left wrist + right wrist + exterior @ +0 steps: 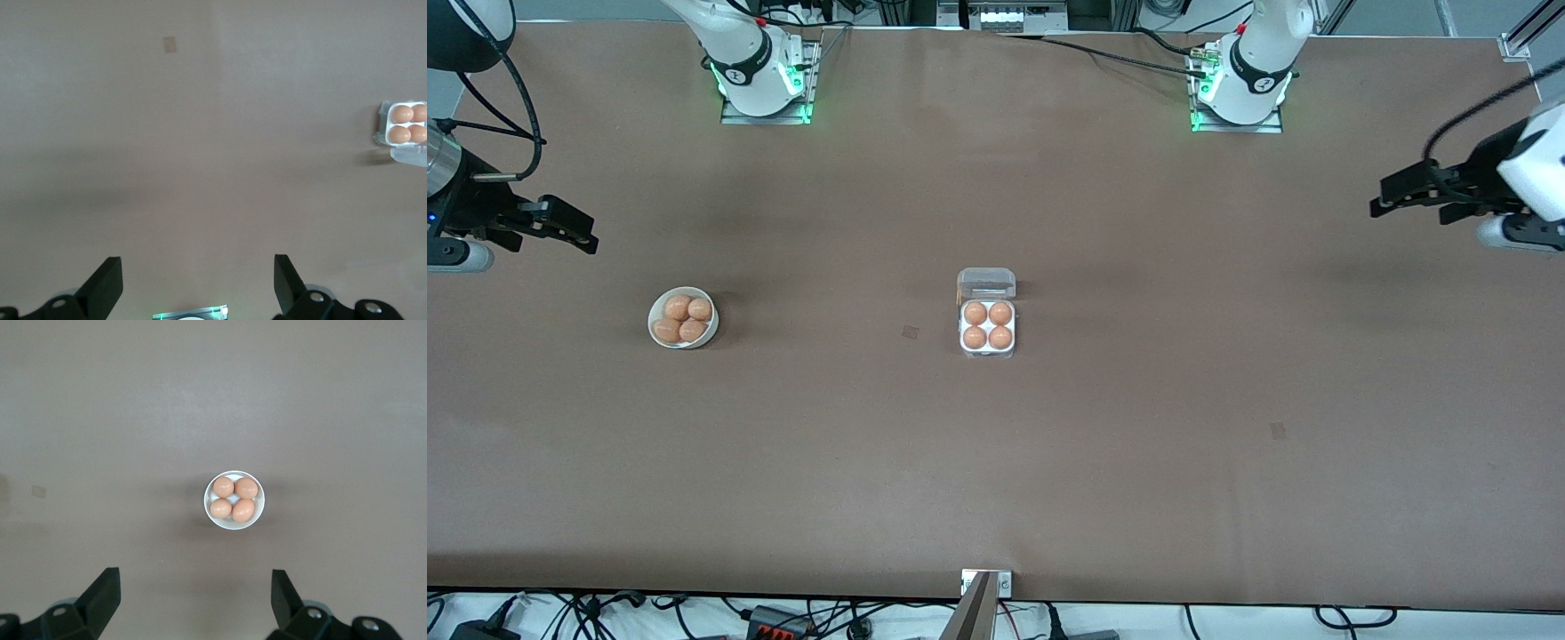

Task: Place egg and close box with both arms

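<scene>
Table (1138, 444): matt brown covering, smooth, like paper or thin board; faint creases near the edge by the arm bases.

Box (987, 351): white tray, matt, plastic-looking; hinged lid (986, 283) of clear, slightly glossy plastic.

Eggs in box (988, 325): tan shells with a soft sheen.

Bowl (660, 311): white, smooth, glazed look.

Arm bases (765, 111): bare metal plates.

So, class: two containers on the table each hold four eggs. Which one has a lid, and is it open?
The box at mid-table: its clear lid stands open above four eggs. The round bowl, toward the right arm's end, has no lid.
</scene>
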Available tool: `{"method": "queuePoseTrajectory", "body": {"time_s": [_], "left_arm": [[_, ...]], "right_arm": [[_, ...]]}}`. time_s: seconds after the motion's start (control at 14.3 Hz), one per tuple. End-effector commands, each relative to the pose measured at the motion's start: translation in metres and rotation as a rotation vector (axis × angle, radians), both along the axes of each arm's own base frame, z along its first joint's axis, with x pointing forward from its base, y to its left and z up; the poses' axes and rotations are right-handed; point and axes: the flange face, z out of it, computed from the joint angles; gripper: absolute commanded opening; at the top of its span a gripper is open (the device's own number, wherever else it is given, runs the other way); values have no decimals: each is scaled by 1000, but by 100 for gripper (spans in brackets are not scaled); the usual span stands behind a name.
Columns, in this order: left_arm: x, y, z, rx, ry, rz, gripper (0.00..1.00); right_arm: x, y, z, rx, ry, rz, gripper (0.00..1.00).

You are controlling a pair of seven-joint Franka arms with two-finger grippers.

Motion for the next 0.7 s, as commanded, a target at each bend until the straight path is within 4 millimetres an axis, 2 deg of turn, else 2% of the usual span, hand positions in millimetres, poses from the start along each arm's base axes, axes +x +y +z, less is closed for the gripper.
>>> {"method": "queuePoseTrajectory", "body": {"time_s": [0.0,0.14,0.21,0.35,0.49,0.56,0.63], "left_arm": [[2,0,10,50,-13,-33,100],[2,3,6,64,0,-30,100],[8,3,-8,62,28,-34,100],[13,2,-23,53,62,-66,97],[13,-1,-26,52,98,-77,21],[6,-18,-22,54,144,-107,4],[3,-31,-21,57,156,-132,1]], "right_arm": [[1,-1,6,5,-10,7,100],[1,-1,6,5,-12,7,100],[1,-1,6,5,-12,7,100],[1,0,5,5,-9,10,100],[1,1,5,5,-7,15,100],[1,1,5,5,-7,15,100],[0,1,4,3,-2,15,100]]}}
